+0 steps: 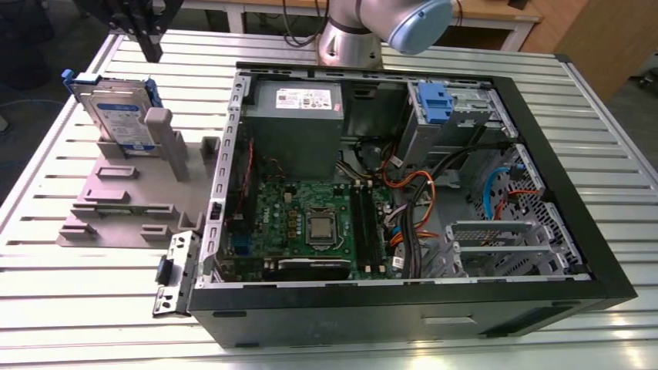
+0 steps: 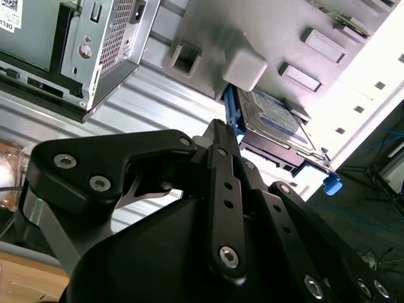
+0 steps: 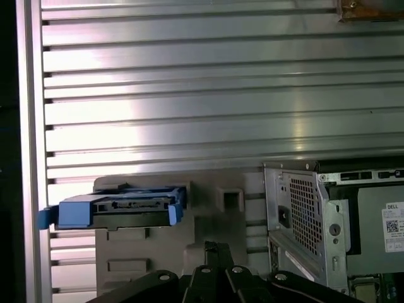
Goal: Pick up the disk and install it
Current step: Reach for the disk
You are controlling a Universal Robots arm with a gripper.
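The disk, silver with a white-and-blue label and a blue carrier frame, stands on edge in the grey holder at the exterior view's left. My gripper hangs above and behind the disk, apart from it, with its black fingers together and nothing between them. In the first wrist view the disk lies edge-on beyond the gripper. The second wrist view has the disk standing beside a holder post, past the gripper.
An open black computer case lies on the slatted aluminium table, to the exterior view's right of the holder. Inside it are a motherboard, a power supply, cables and a drive bay with a blue bracket. The arm's base stands behind the case.
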